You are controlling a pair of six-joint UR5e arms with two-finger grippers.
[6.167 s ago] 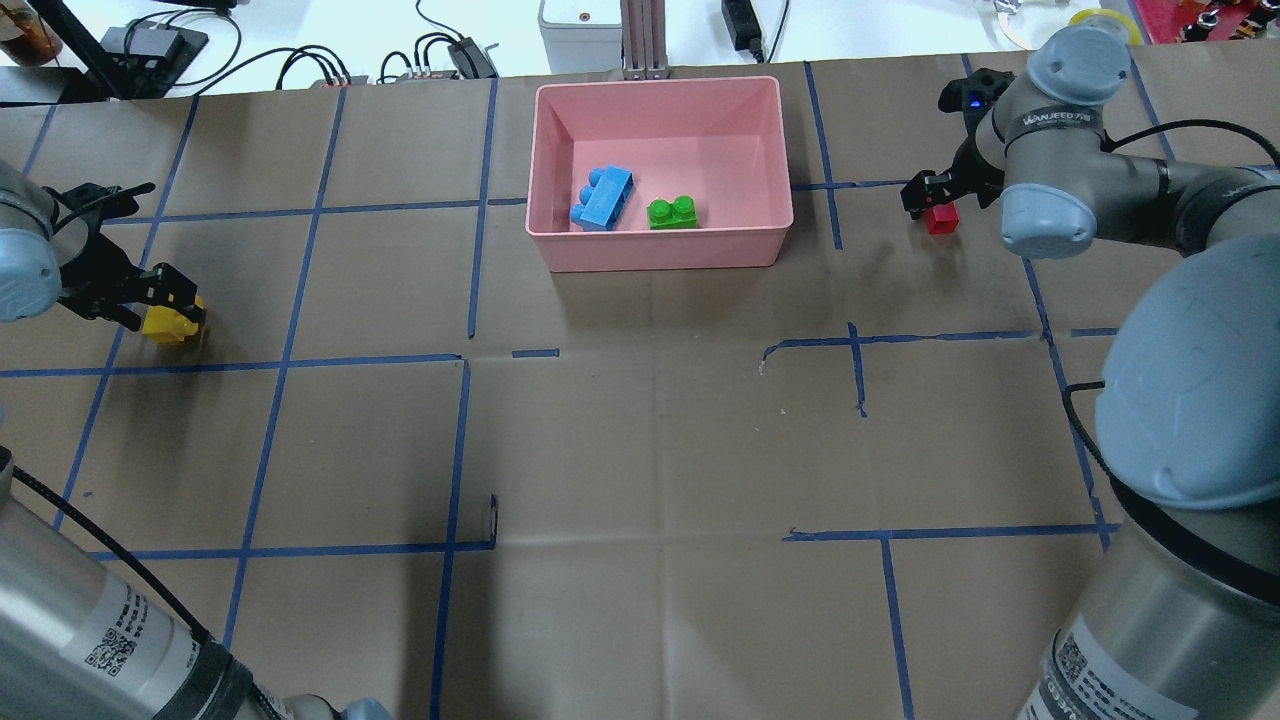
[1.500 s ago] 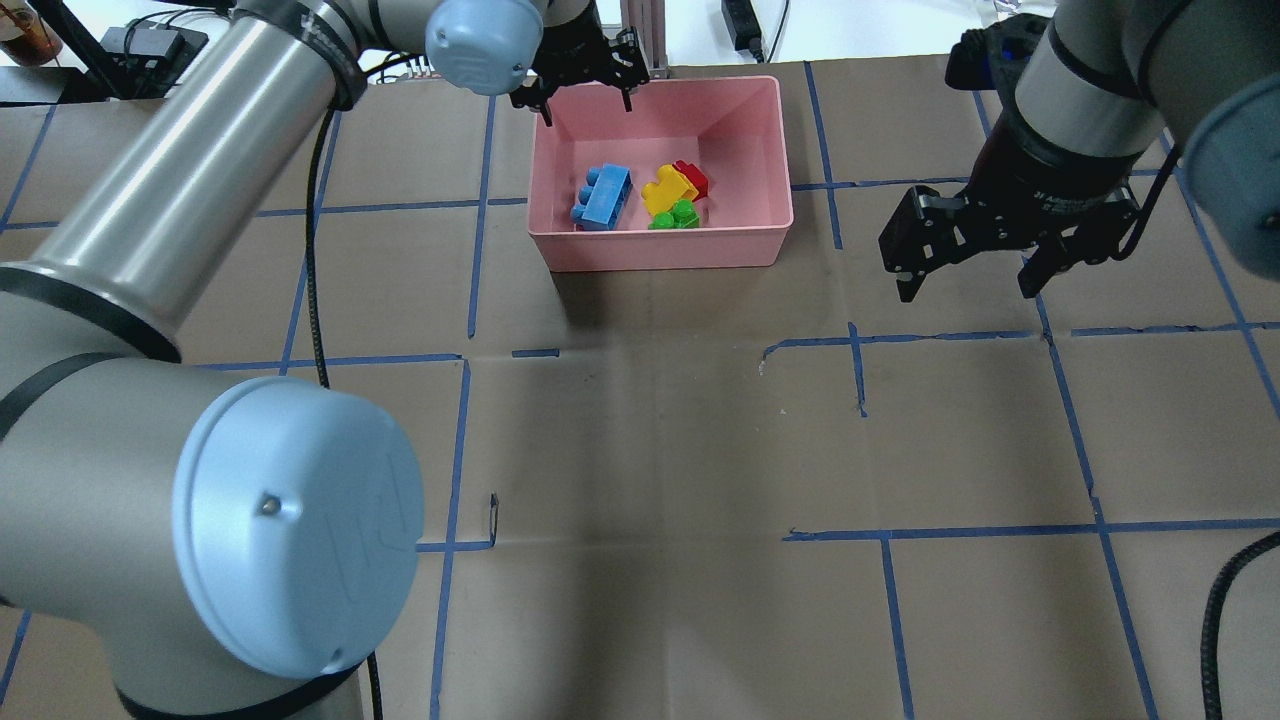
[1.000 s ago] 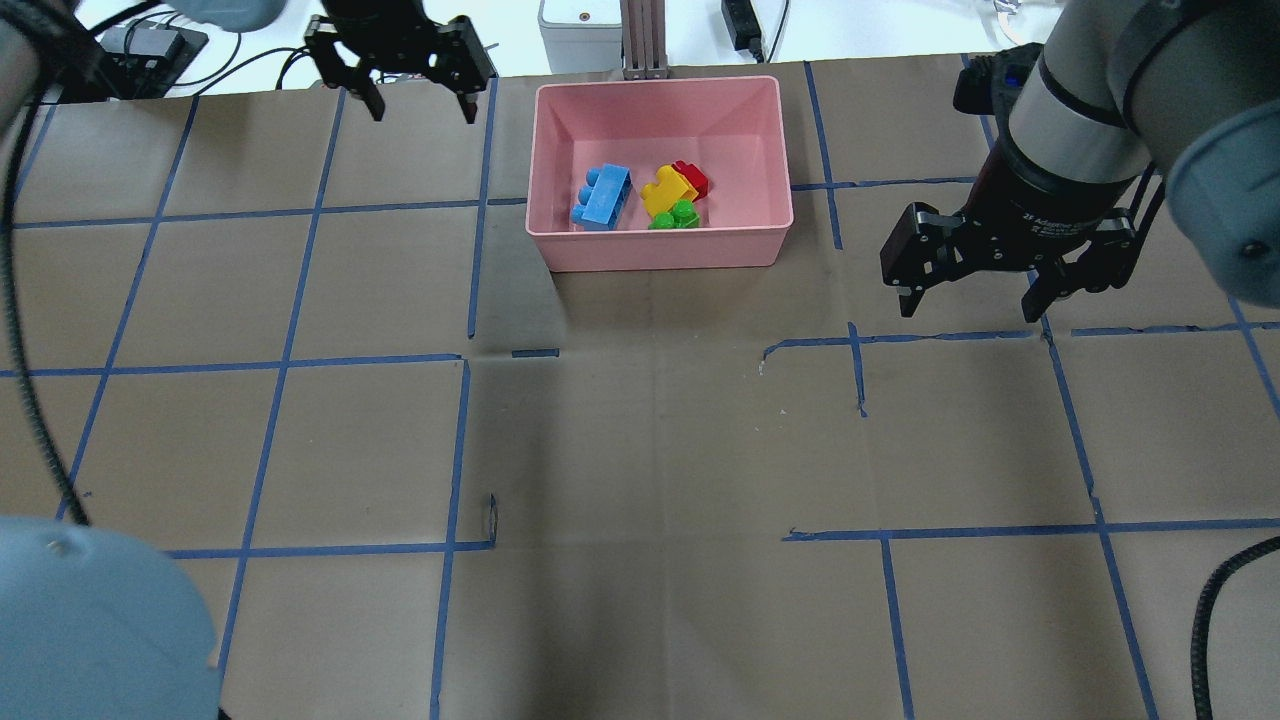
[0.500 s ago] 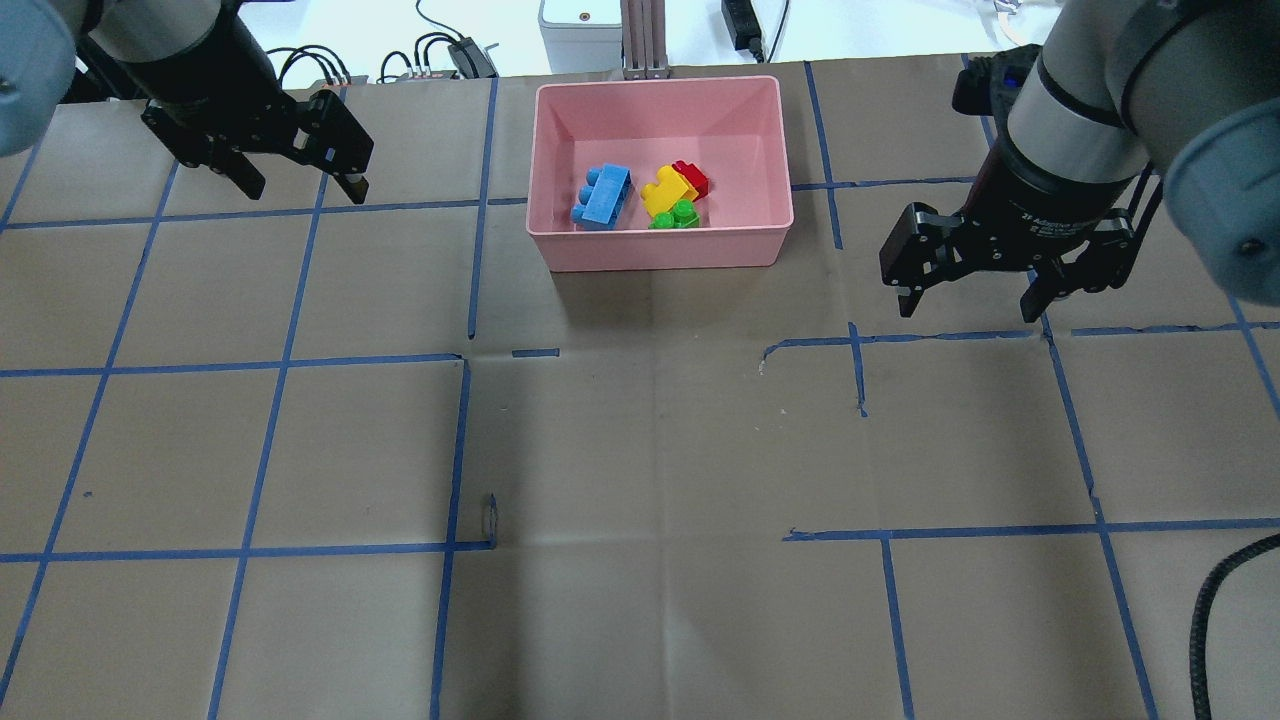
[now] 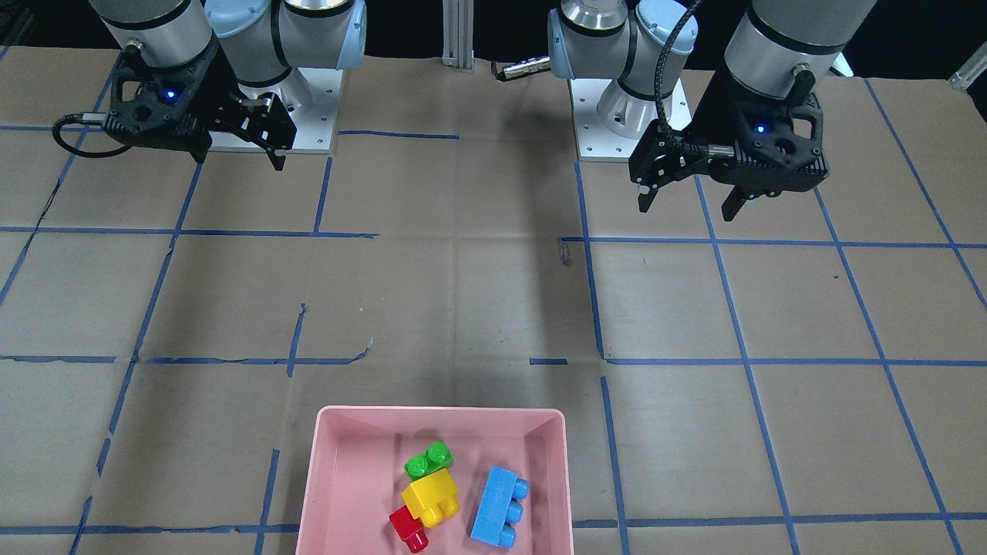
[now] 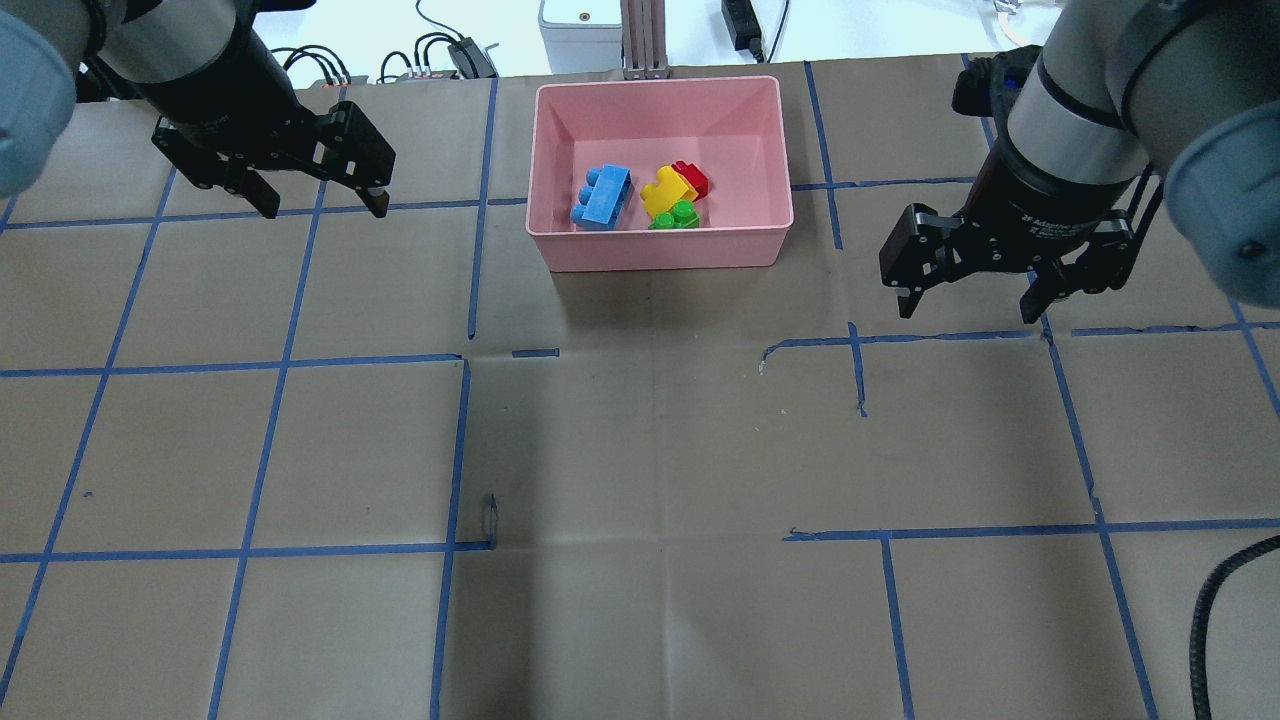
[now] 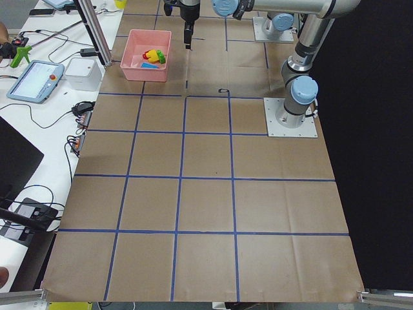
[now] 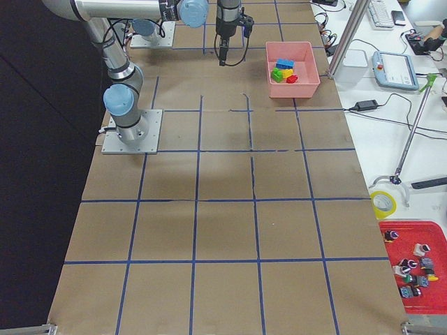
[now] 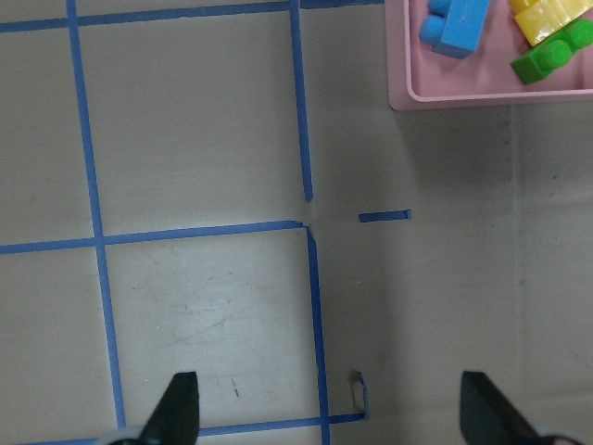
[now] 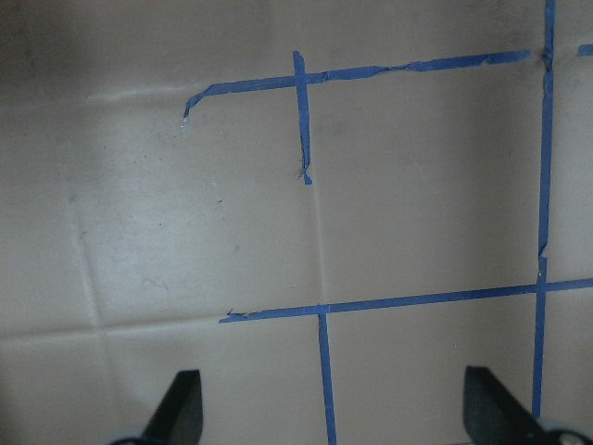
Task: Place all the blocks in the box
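Note:
The pink box (image 6: 660, 258) stands at the table's far middle. In it lie the light-blue block (image 6: 602, 196), the yellow block (image 6: 665, 190), the red block (image 6: 692, 177) and the green block (image 6: 676, 215), the last three touching. My left gripper (image 6: 325, 205) is open and empty, above the table left of the box. My right gripper (image 6: 968, 310) is open and empty, right of the box. The front-facing view shows the box (image 5: 324, 478) with the green (image 5: 429, 460), yellow (image 5: 430, 496), red (image 5: 409, 529) and blue (image 5: 495, 506) blocks. The left wrist view shows the box's corner (image 9: 398, 93).
Brown paper with a blue tape grid covers the table. An aluminium post (image 6: 640, 40), a white device (image 6: 578, 30) and cables stand just behind the box at the far edge. The arm bases (image 5: 617, 116) are bolted at the robot's side.
The yellow and red blocks, held on the table 6.2 s ago, now lie in the box. My left gripper has left the box, moving left and nearer. The right gripper is still.

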